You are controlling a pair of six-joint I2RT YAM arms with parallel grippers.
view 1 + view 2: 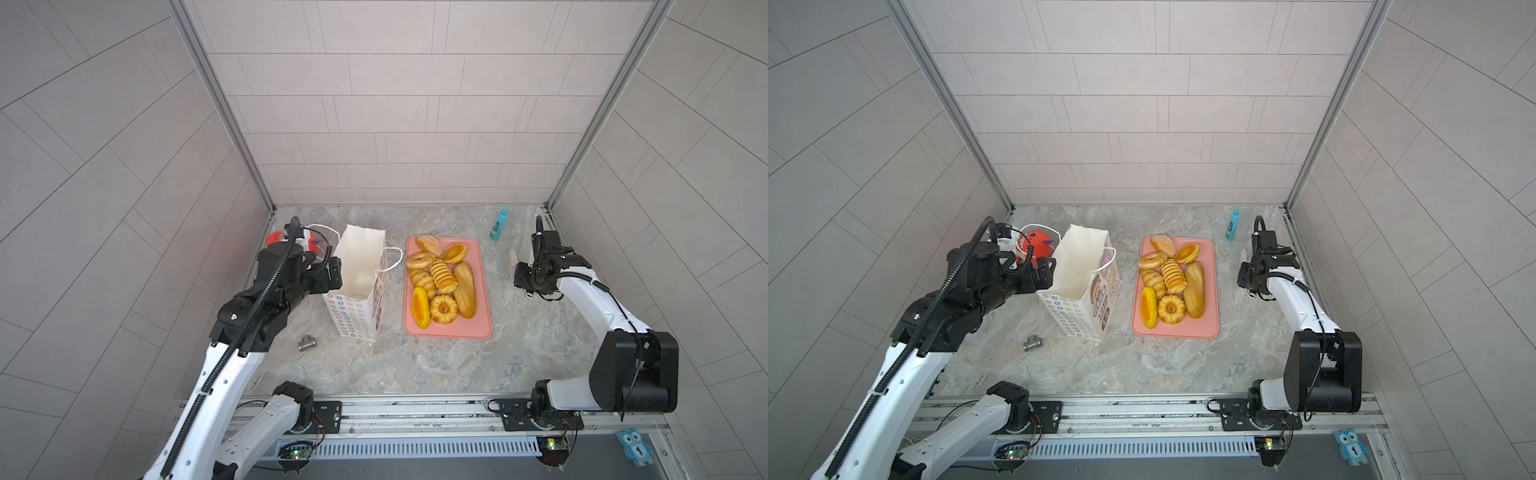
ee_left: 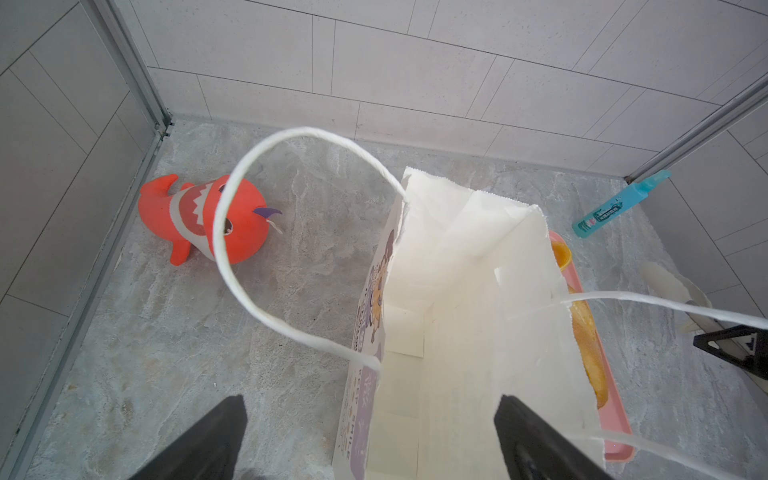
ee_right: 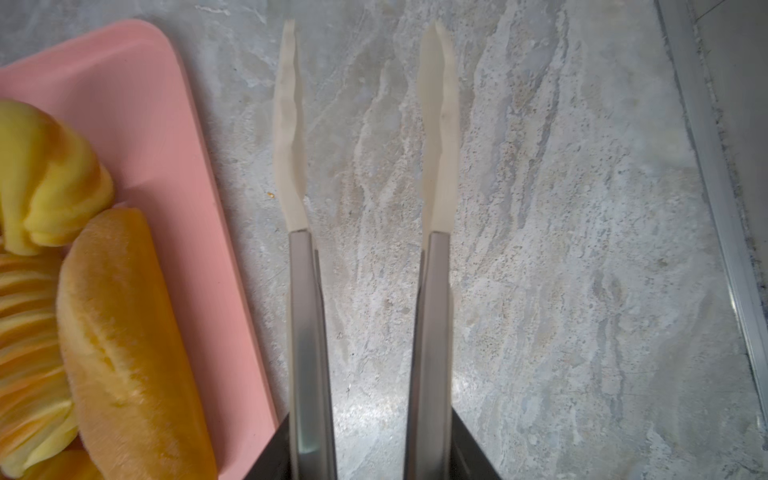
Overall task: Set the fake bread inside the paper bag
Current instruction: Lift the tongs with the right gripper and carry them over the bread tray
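Left hand (image 1: 335,275): wide open and holding nothing. One finger is outside a printed wall of the paper bag (image 1: 353,316), the other above its open mouth.
Right hand (image 1: 523,277): closed on the tongs (image 3: 305,311). Their pale tips stand apart over bare table (image 1: 415,365), just beside the tray's right edge.
Fake bread (image 1: 442,286): on the pink tray (image 1: 446,330), packed close together.
Bag: upright, left of the tray, with a strip of table between them.
Open room: bare table in front of both.

Soft, even light throws faint shadows; edges bow outward, and the nearby fake bread (image 3: 124,353) looks slightly blurred.
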